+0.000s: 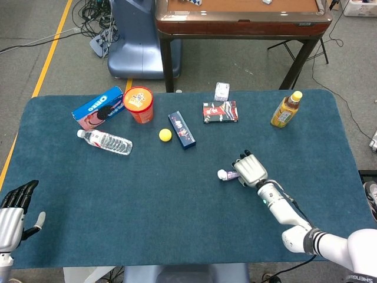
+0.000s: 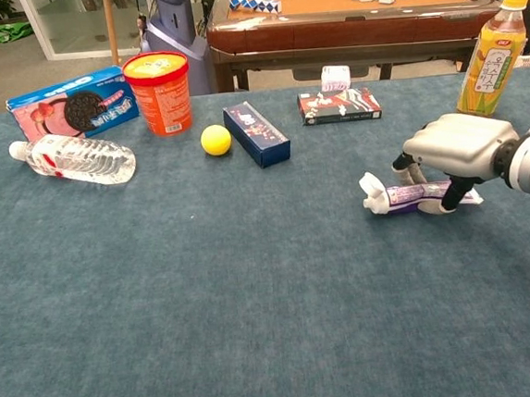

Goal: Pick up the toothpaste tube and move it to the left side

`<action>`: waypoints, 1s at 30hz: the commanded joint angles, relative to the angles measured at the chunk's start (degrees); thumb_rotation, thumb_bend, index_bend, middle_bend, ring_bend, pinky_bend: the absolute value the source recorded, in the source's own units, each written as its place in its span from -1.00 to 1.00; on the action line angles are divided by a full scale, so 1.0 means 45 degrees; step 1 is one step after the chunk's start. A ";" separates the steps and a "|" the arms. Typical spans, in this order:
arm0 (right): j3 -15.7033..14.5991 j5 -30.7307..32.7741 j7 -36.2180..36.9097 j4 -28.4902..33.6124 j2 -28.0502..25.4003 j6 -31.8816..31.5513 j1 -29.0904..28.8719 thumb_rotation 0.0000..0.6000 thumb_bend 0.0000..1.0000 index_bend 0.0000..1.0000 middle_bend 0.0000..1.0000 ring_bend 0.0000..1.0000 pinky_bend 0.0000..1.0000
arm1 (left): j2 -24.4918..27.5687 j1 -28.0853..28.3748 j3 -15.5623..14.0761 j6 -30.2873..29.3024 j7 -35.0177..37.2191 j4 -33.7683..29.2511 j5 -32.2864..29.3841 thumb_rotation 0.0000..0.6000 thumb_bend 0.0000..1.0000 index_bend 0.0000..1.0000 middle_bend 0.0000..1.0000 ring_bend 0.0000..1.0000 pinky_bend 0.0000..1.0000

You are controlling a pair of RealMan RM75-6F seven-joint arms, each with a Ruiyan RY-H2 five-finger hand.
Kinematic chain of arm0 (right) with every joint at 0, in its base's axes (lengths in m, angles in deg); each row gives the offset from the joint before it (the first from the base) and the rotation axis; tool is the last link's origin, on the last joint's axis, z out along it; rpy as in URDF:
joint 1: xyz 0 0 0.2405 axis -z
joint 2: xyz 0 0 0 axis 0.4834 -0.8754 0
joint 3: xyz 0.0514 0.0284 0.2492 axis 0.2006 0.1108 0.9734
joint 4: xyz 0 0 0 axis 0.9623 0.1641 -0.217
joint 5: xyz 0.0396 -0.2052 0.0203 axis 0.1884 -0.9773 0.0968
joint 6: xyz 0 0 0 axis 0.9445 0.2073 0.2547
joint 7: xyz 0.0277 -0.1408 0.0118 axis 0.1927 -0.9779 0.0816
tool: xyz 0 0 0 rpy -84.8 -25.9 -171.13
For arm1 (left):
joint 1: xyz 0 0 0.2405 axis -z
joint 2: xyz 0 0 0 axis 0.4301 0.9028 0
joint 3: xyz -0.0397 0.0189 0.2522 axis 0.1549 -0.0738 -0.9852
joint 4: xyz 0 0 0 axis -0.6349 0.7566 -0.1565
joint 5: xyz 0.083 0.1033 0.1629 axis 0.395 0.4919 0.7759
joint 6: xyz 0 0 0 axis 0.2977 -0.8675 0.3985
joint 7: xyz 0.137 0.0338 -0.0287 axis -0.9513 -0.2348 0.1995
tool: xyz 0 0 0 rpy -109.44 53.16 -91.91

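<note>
The toothpaste tube (image 2: 397,196) is white and purple, lying lengthwise with its white cap (image 1: 221,174) pointing left, right of the table's middle. My right hand (image 2: 454,146) arches over its rear half with fingers curled down on both sides, gripping it; in the head view this right hand (image 1: 250,168) covers most of the tube. The tube lies on the blue cloth. My left hand (image 1: 15,205) hangs at the near left corner of the table, holding nothing, fingers apart.
Along the far side stand an Oreo box (image 2: 71,104), an orange cup (image 2: 158,92), a water bottle (image 2: 74,160), a yellow ball (image 2: 215,140), a dark blue box (image 2: 256,134), a red-black box (image 2: 339,106) and a tea bottle (image 2: 494,52). Blue tablecloth (image 2: 209,296) spreads left of the tube.
</note>
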 commanded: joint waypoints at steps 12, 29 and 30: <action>0.0499 0.0215 0.0116 0.2868 -0.2323 0.1159 -0.0744 1.00 0.29 0.49 0.37 -0.06 -0.44 | 0.0753 0.1447 0.0130 0.1805 0.0473 -0.0302 0.0617 1.00 -0.28 -0.95 -0.66 -0.65 -0.74; 0.1400 0.1722 0.0352 0.7837 -0.5844 0.4549 -0.3565 1.00 0.42 0.63 0.51 0.11 -0.30 | 0.1883 0.5602 0.0709 0.6043 0.2426 -0.1263 0.1921 1.00 -0.15 -0.94 0.27 0.38 0.53; 0.1377 0.1866 0.0298 0.7856 -0.5837 0.4628 -0.3713 1.00 0.42 0.63 0.52 0.11 -0.30 | 0.1913 0.5787 0.0707 0.6255 0.2421 -0.1338 0.1955 1.00 -0.13 -0.94 0.34 0.44 0.58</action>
